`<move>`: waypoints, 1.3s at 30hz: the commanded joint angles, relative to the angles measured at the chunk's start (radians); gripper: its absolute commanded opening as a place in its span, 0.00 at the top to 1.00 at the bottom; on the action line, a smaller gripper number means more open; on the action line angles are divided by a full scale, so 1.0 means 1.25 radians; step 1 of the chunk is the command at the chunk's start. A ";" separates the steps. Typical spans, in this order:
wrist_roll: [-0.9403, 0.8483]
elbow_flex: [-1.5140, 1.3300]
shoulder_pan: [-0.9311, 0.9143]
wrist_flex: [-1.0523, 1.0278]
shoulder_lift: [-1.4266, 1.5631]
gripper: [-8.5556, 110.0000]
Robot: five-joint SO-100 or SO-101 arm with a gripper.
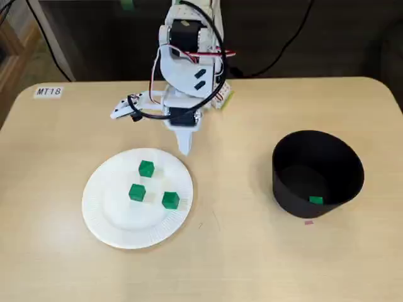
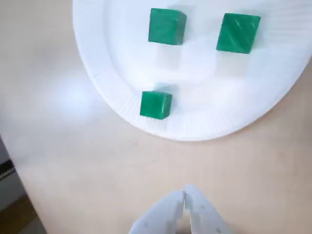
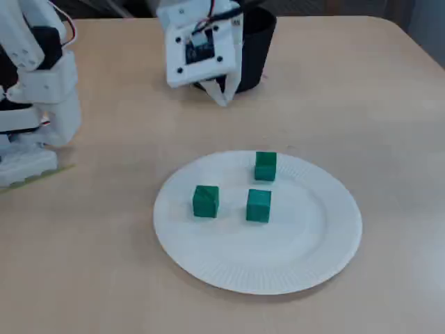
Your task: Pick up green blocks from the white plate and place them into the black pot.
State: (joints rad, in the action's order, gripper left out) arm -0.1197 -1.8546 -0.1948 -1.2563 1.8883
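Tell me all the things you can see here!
table: one, light wood, under everything
plate: one, white, on the table, left side in a fixed view
pot: one, black, on the table, right side in that view
blocks: four, green, three on the plate, one in the pot
label: one, white, reads MT18, far left corner of the table
arm: one, white with black parts, at the table's far edge
gripper: one, white, shut and empty, above the table just off the plate
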 commanded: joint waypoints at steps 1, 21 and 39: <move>-0.005 0.064 -0.016 0.027 -0.077 0.95; -0.010 0.130 -0.049 0.058 -0.242 0.68; -0.018 0.225 -0.043 0.104 -0.394 0.69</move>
State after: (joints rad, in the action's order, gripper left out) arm -0.1457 -1.6306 -0.2393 -1.1336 1.3990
